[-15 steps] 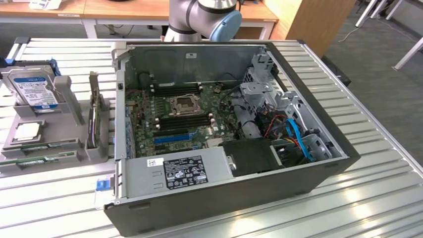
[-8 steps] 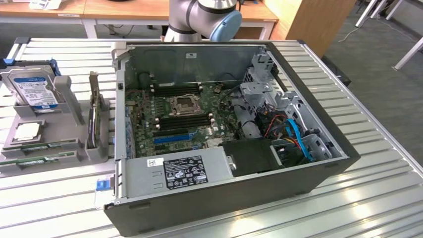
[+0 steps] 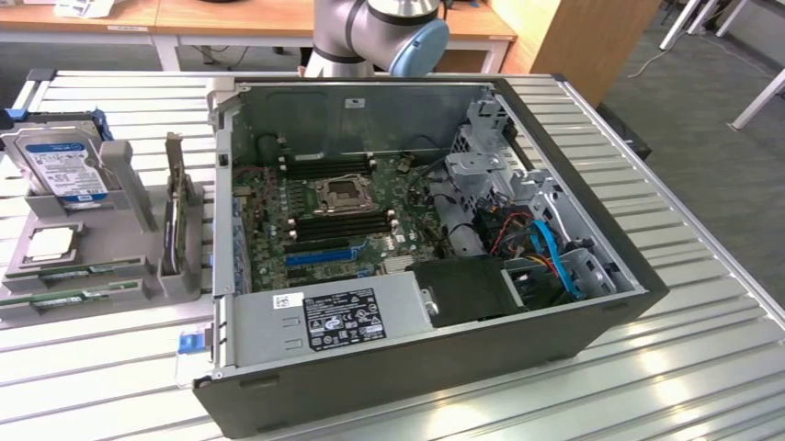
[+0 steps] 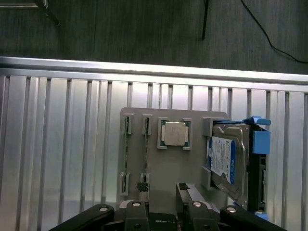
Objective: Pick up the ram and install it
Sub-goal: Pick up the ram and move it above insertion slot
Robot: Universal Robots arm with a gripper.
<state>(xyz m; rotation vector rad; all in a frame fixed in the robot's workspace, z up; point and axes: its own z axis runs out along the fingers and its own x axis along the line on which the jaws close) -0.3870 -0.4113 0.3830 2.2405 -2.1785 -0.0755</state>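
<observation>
Slatted metal table [image 3: 687, 303] had an open PC case [image 3: 405, 386] sitting on it. Beside the case, the ram [image 3: 76, 271] sat on edge in the grey holder [image 4: 168, 163], right next to its twin [image 3: 68, 297] and near the CPU [image 4: 174, 133]. The gripper [image 4: 162, 187] hung over that holder, jaws spread wide, holding nothing.

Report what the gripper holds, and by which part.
Nothing. The black gripper stands open and empty above the grey holder tray, near a long green ram stick slotted there.
</observation>
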